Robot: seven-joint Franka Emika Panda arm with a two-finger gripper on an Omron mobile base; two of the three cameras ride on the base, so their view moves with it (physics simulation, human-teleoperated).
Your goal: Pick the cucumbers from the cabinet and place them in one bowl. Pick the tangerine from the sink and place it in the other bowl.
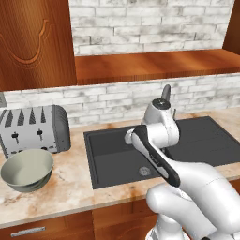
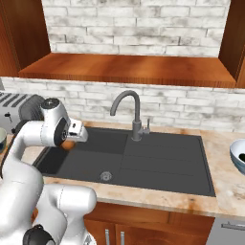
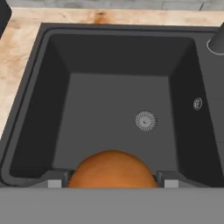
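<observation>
You have the tangerine [image 3: 112, 169] sitting between the gripper [image 3: 112, 179] fingertips, which flank it closely on both sides, gripping it above the dark sink [image 3: 57, 109] basin near the drain [image 3: 145, 120]. The grey-green bowl [image 1: 27, 169] waits on the counter [image 1: 70, 187] beside the toaster [image 1: 35, 129]

Matt charcoal sink [image 3: 109, 100] with a brushed-metal drain ring [image 3: 145, 120]. Smooth, softly shiny orange tangerine [image 3: 113, 169]. Speckled, polished stone surface [image 1: 70, 187]. Reddish, grained wooden cabinet [image 1: 35, 42]. Rough whitewashed brick wall [image 2: 139, 26]. Ribbed metal toaster [image 1: 33, 129]; dull-glazed grey-green bowl [image 1: 27, 169].
</observation>
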